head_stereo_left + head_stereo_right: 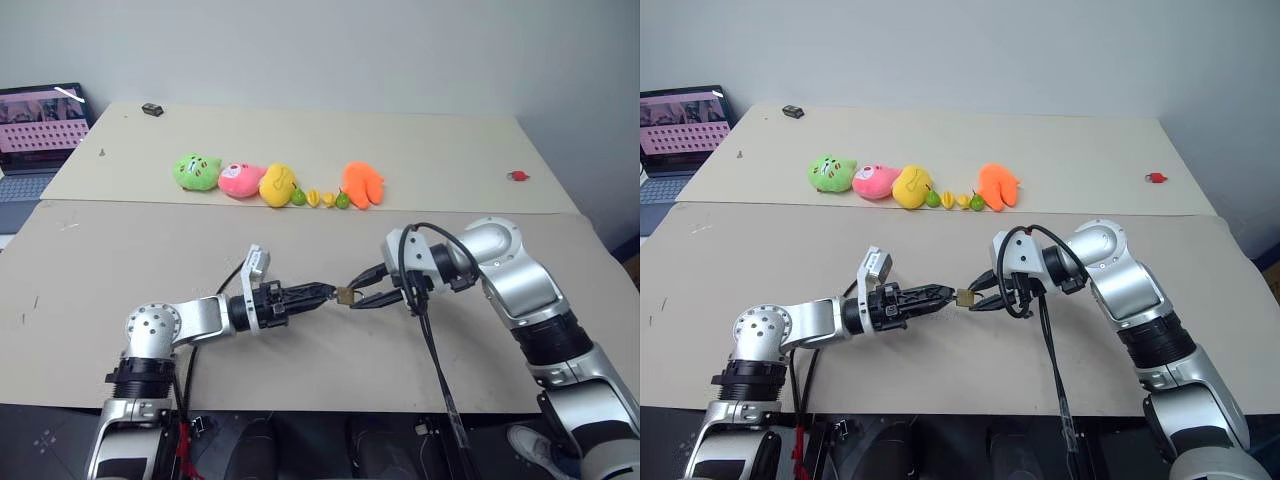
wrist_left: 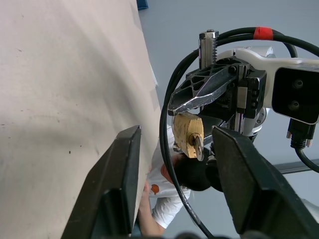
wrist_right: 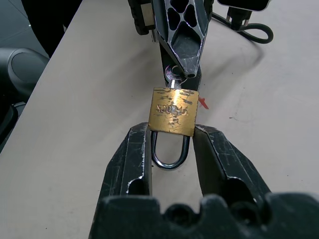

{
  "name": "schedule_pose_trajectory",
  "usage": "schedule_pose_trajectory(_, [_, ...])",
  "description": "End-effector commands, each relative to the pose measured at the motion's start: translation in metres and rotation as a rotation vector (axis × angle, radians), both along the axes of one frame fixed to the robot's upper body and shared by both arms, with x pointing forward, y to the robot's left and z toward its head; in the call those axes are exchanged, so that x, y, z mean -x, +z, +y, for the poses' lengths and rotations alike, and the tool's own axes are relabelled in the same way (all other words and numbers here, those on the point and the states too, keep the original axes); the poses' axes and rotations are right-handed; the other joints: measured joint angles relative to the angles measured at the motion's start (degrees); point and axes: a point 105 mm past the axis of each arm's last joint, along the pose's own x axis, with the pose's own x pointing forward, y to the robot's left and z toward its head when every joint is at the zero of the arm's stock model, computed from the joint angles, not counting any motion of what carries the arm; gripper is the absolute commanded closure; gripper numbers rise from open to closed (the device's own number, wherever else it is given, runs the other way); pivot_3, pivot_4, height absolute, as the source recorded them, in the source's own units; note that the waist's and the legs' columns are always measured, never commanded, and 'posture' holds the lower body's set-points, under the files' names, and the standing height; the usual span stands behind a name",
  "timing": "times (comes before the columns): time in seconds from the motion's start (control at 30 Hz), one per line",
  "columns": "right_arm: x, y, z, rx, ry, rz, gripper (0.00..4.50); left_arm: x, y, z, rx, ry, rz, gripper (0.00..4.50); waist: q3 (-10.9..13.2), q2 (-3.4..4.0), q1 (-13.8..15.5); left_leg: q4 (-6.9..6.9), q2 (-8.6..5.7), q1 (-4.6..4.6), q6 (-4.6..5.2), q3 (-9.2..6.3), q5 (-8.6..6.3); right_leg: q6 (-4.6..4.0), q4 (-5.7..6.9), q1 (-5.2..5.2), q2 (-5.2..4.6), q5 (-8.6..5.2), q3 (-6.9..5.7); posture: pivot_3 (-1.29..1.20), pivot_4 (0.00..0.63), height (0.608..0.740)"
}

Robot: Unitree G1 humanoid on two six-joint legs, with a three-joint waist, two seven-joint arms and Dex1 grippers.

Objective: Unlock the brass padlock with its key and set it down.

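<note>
The right gripper (image 3: 172, 137) holds the padlock (image 3: 173, 111) up over the table's (image 1: 120, 290) middle. The left gripper (image 3: 180, 59) is closing on the key (image 3: 174, 82) at its 12 o'clock. A crooked twist could pop the key out.

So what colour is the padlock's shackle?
Silver, on the brass padlock; the right wrist view shows it best.

The left gripper (image 1: 943, 294) and right gripper (image 1: 978, 300) meet tip to tip above the near table (image 1: 940, 350), with the brass padlock (image 1: 965, 297) between them. On the far table (image 1: 1060, 160), a row of plush toys (image 1: 910, 185) lies near its front edge, with a small red object (image 1: 1155, 178) near its right edge.
</note>
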Motion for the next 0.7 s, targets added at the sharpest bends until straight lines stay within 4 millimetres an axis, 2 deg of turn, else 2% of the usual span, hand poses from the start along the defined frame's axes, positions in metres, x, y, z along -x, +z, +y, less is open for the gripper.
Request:
schedule_pose_trajectory(0.03, [0.0009,0.0115,0.0043,-0.025,0.018,-0.034,3.62,0.0014,0.0083,-0.0046,0.022,-0.037,-0.020,1.92,0.00,0.00,0.01,0.00,0.00,0.00,0.00,0.00,0.00,0.00,0.00,0.00,0.00,0.00,0.00,0.00,0.150,0.717])
schedule_pose_trajectory(0.17, [0.0012,0.0114,0.0043,-0.025,0.020,-0.032,3.62,0.0040,0.0112,-0.0073,0.041,-0.057,-0.019,1.92,0.00,0.00,0.00,0.00,0.00,-0.01,0.00,-0.01,0.00,0.00,0.00,0.00,0.00,0.00,0.00,0.00,0.150,0.717])
schedule_pose_trajectory(0.2, [0.0009,0.0112,0.0041,-0.024,0.019,-0.032,3.62,0.0044,0.0108,-0.0068,0.043,-0.057,-0.014,2.18,0.00,0.00,0.01,0.00,0.00,-0.01,0.00,-0.01,0.00,0.00,0.00,0.00,0.00,0.00,-0.01,0.00,0.150,0.717])
schedule_pose_trajectory(0.23, [0.0008,0.0109,0.0039,-0.022,0.018,-0.032,3.62,0.0044,0.0104,-0.0060,0.044,-0.054,-0.012,2.18,0.00,0.00,0.01,0.00,0.00,-0.02,0.00,-0.01,0.00,0.00,0.00,-0.01,0.00,0.00,0.00,0.00,0.150,0.717])
schedule_pose_trajectory(0.33, [0.0002,0.0099,0.0033,-0.019,0.016,-0.030,3.62,0.0034,0.0089,-0.0036,0.030,-0.043,-0.014,3.11,0.00,0.00,-0.01,0.00,0.00,-0.02,0.00,-0.01,0.00,0.00,0.00,-0.01,0.00,0.00,-0.01,0.00,0.150,0.717])
schedule_pose_trajectory(0.37, [0.0001,0.0097,0.0032,-0.018,0.016,-0.030,3.62,0.0033,0.0087,-0.0032,0.026,-0.042,-0.014,3.58,0.00,0.00,0.00,0.00,0.00,-0.01,0.00,-0.01,0.00,0.00,0.00,0.00,0.00,0.00,-0.01,0.00,0.150,0.717])
schedule_pose_trajectory(0.4, [0.0000,0.0094,0.0031,-0.018,0.016,-0.027,3.62,0.0043,0.0081,-0.0029,0.010,-0.047,-0.023,3.76,0.00,0.00,0.00,0.01,0.00,-0.02,0.00,-0.02,0.00,0.00,0.00,0.00,0.00,0.00,-0.01,0.00,0.150,0.717])
schedule_pose_trajectory(0.7, [-0.0014,0.0069,0.0040,-0.014,0.017,-0.022,3.62,0.0085,0.0061,-0.0018,0.001,-0.064,-0.017,3.76,0.00,0.00,-0.02,0.01,-0.01,-0.02,0.00,-0.02,0.00,0.00,0.00,-0.01,0.00,0.00,-0.01,0.00,0.150,0.717])
